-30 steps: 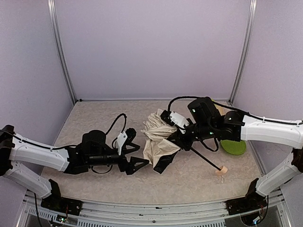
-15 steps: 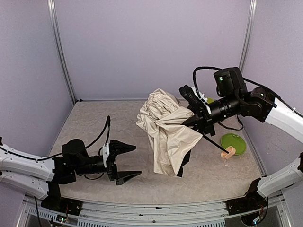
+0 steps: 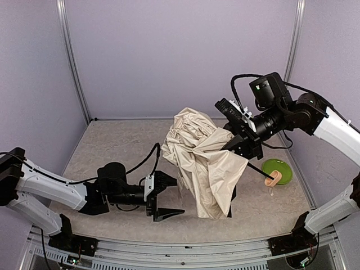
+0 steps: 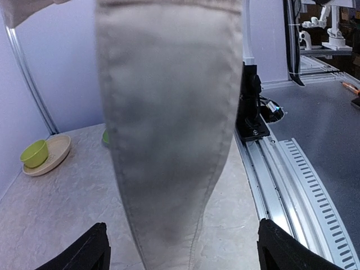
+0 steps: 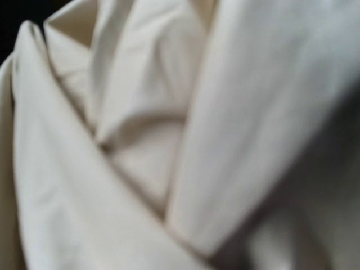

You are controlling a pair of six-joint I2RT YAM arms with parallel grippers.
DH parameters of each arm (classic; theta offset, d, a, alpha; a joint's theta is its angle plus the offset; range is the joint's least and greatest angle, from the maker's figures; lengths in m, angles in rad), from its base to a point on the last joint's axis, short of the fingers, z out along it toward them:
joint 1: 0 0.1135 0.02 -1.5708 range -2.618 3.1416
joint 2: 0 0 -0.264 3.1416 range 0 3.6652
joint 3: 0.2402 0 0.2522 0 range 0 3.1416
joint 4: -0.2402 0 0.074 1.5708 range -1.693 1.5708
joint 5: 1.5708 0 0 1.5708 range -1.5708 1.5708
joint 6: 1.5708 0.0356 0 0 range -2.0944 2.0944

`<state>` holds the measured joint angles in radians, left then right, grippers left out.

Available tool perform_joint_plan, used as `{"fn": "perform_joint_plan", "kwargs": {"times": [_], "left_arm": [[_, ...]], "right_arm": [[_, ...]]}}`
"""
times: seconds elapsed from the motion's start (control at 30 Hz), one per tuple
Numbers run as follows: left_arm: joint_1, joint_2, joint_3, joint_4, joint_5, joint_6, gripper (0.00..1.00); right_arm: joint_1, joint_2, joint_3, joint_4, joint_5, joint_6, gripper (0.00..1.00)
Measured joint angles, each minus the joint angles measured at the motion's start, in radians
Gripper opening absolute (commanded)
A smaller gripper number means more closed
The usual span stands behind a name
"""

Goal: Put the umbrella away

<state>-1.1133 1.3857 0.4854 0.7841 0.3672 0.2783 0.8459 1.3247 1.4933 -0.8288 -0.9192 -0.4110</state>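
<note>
So the right gripper [image 3: 241,145] is clamped on the umbrella [image 3: 205,163], which dangles over the counter [image 3: 112,146]. The left gripper [image 3: 167,197] sits wide open right beside it.

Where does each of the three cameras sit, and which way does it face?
Top external: above and behind the arms, looking down on the speckled beige table; both arms show, right gripper holding the cream fabric umbrella.
Left wrist: low on the left arm, facing rightward across the table; its open black fingers frame hanging fabric.
Right wrist: pressed against blurred cream folds; no fingers visible.
Shared: all three show the umbrella's fabric.
</note>
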Motion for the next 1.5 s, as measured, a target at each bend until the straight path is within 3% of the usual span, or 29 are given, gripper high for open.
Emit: {"fn": "perform_joint_plan", "kwargs": {"times": [0.1,0.17,0.23,0.27,0.43,0.67,0.83,0.97,1.1,1.23,1.5], "left_arm": [[0.000,0.061,0.038,0.019,0.062,0.003,0.60],[0.000,0.096,0.062,0.035,0.093,0.008,0.38],[0.000,0.118,0.073,0.047,0.114,0.005,0.02],[0.000,0.127,0.077,0.049,0.126,0.010,0.00],[0.002,0.132,0.080,0.049,0.134,0.027,0.00],[0.079,0.228,0.135,0.043,-0.010,0.135,0.00],[0.208,0.282,0.280,0.023,-0.052,0.236,0.00],[0.238,0.266,0.357,-0.025,-0.050,0.346,0.00],[0.224,0.240,0.370,-0.100,-0.046,0.444,0.00],[0.183,0.200,0.370,-0.170,-0.074,0.531,0.00],[-0.034,0.064,0.283,-0.267,-0.305,0.703,0.00]], "right_arm": [[0.000,0.000,0.013,-0.017,-0.015,-0.014,0.00],[0.000,0.000,0.021,-0.030,-0.026,-0.021,0.00],[0.000,0.000,0.028,-0.040,-0.037,-0.028,0.00],[0.000,0.000,0.030,-0.043,-0.041,-0.032,0.00],[0.000,-0.001,0.032,-0.056,-0.047,-0.042,0.00],[0.059,0.000,-0.005,-0.081,-0.040,-0.041,0.00],[0.166,0.010,-0.199,-0.047,-0.029,-0.021,0.00],[0.179,0.021,-0.399,0.071,-0.016,0.025,0.00],[0.179,0.046,-0.534,0.225,-0.013,0.077,0.00],[0.180,0.176,-0.572,0.342,0.008,0.116,0.00],[0.085,0.380,-0.581,0.552,0.022,0.233,0.00]]}}
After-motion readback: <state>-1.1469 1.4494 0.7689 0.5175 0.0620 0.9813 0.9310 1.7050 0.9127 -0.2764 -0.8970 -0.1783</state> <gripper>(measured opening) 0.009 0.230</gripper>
